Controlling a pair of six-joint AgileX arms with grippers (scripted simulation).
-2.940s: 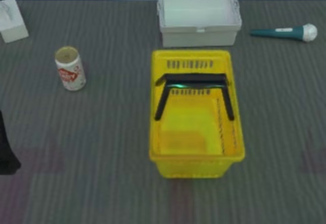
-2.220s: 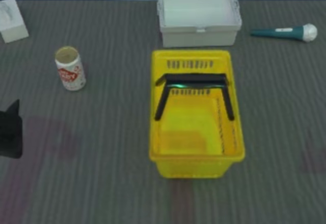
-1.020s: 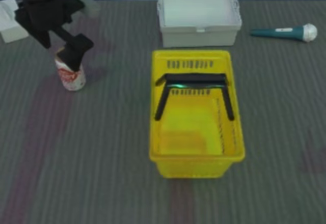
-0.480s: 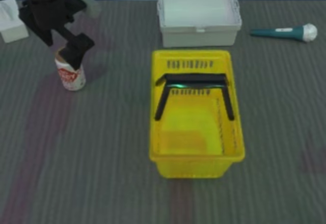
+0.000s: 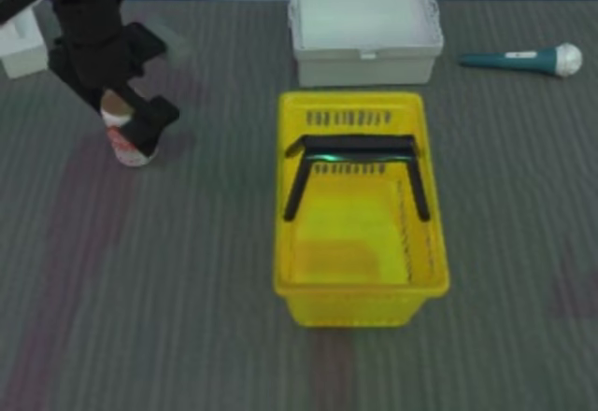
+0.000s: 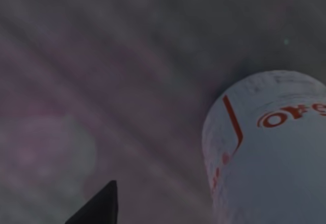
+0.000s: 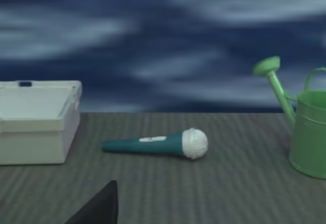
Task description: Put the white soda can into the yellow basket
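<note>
At the table's left, the left gripper [image 5: 126, 121] is down over the white soda can [image 5: 128, 147], fingers on either side; I cannot tell whether they press it. The can stands on the table, well apart from the yellow basket [image 5: 360, 296] at centre. The right gripper's state cannot be told.

left gripper [image 5: 131, 123] lowered around white soda can [image 5: 129, 146]

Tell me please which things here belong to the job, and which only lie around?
For the job:
- small white cylindrical soda can with red markings
- bright yellow slotted plastic basket
- left gripper, down over the can

Lying about:
- white-grey rectangular bin
- teal microphone
- green watering can
- white square box
</note>
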